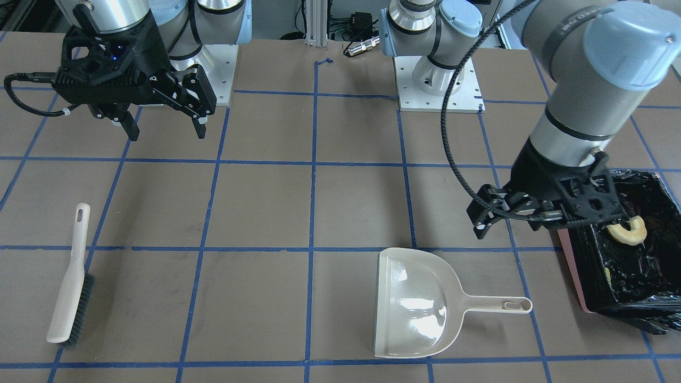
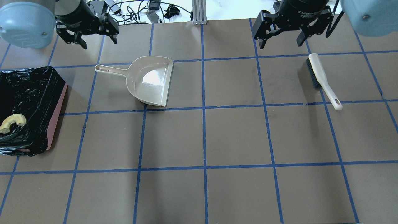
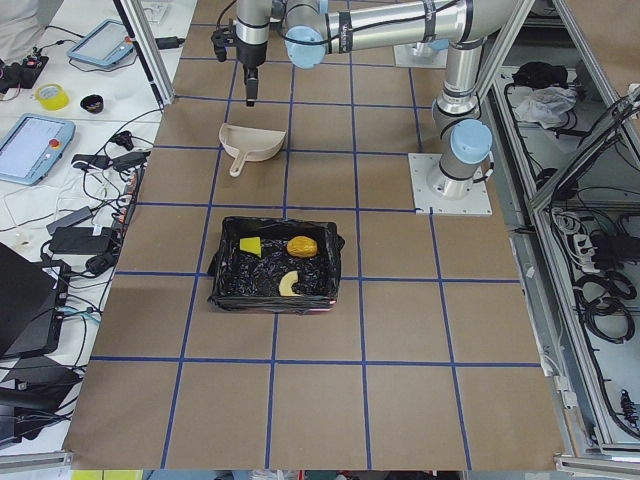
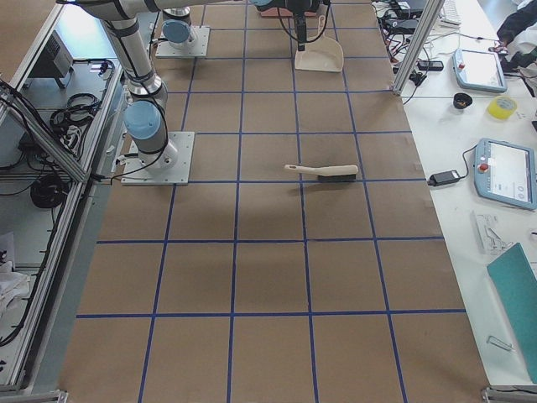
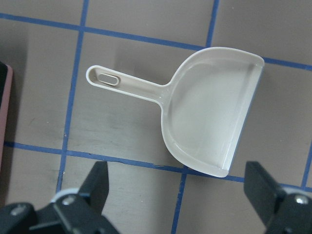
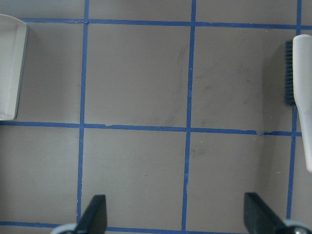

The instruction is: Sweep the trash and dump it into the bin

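Some of bin (image 2: 57, 111) cropped overhead

Left arm (image 1: 572, 125) and right arm (image 1: 114, 13) are silver tubes with pale-blue joint caps (image 1: 628, 45) on white screwed base plates (image 1: 471, 90); left gripper (image 2: 99, 43), right gripper (image 1: 167, 134) and a ribbed cable (image 1: 442, 114) are black.

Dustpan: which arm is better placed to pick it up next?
Left. The left gripper hangs open near the dustpan handle, and its wrist view frames the whole pan. The right gripper, also open, sits by the brush, farther from the pan.
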Motion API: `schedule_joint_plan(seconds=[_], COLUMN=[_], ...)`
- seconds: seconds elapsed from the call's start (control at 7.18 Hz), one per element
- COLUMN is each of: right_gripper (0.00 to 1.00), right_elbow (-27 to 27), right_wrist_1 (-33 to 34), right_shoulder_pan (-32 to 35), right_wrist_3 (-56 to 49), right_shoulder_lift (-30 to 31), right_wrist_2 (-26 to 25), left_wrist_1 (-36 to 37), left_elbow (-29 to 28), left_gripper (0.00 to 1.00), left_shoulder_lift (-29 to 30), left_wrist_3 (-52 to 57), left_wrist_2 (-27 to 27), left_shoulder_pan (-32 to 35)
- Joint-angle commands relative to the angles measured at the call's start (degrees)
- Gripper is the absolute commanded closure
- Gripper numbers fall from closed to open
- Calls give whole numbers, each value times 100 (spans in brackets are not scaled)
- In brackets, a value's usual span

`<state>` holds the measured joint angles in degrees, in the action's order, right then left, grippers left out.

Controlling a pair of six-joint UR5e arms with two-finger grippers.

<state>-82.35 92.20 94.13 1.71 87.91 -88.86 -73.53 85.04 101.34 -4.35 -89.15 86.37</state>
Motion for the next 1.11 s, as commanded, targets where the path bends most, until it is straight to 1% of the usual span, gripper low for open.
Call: schedule_joint_plan(seconds=[0.0,0.14,0.42,0.7,0.97], right_gripper=[0,0,0,0,0], right_elbow=[8,-1,17,17,17], right_wrist_1=[0,0,9,9,9], right_shoulder_pan=[0,0,0,0,0], right_wrist_3=[-4,-4,-21,-4,-4], right_shoulder_lift=[16,16,60,42,42], right_wrist_2=[0,-17,-8,-8,-17], left_wrist_1=[-728,-1055,-1845,-1990,-2121], left_elbow=[13,-83,-303,-322,-269], left_gripper=[0,0,0,0,0], left_shoulder_lift=[-297,-420,-692,-773,-896], left_wrist_3=[283,685,760,760,760], left_wrist_2=[153,144,38,20,-172], left_shoulder_pan=[144,126,90,82,82])
